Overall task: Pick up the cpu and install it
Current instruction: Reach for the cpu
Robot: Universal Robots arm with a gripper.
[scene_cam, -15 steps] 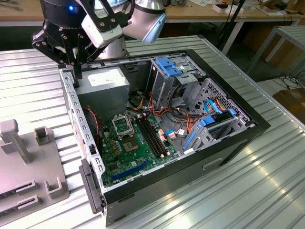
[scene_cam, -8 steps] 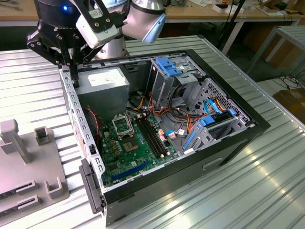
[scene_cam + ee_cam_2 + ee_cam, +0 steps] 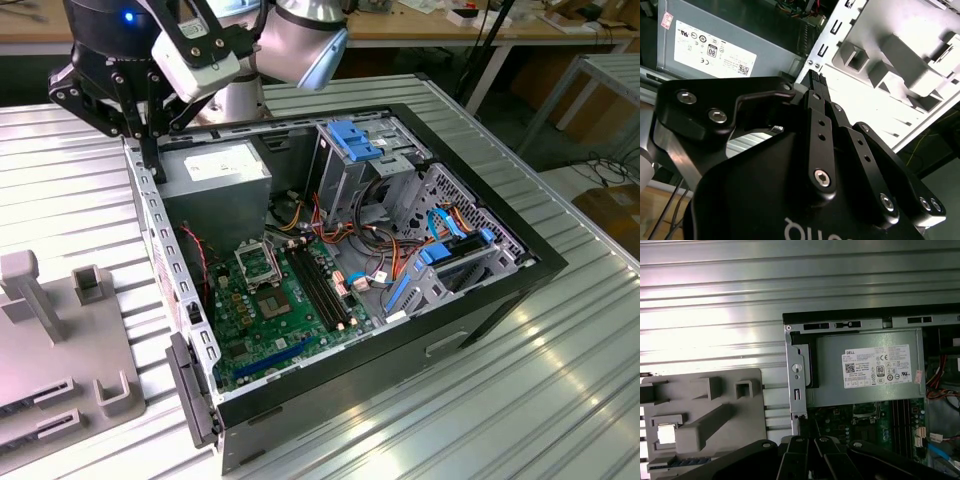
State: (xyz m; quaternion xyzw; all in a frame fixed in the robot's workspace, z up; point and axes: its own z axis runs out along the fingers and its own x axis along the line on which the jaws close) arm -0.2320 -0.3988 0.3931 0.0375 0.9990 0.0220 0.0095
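The cpu (image 3: 666,434) appears as a pale square, seemingly lying in a pocket of the grey parts fixture (image 3: 715,390) on the table (image 3: 520,400), beside the open computer case (image 3: 540,262). The gripper (image 3: 155,175) hangs over the case's edge near the power supply (image 3: 215,170), fingers drawn together and empty. The pick-up looks not yet made; grasping calls for opened fingers over the fixture. Inside the case, the motherboard (image 3: 250,320) carries the socket (image 3: 255,262).
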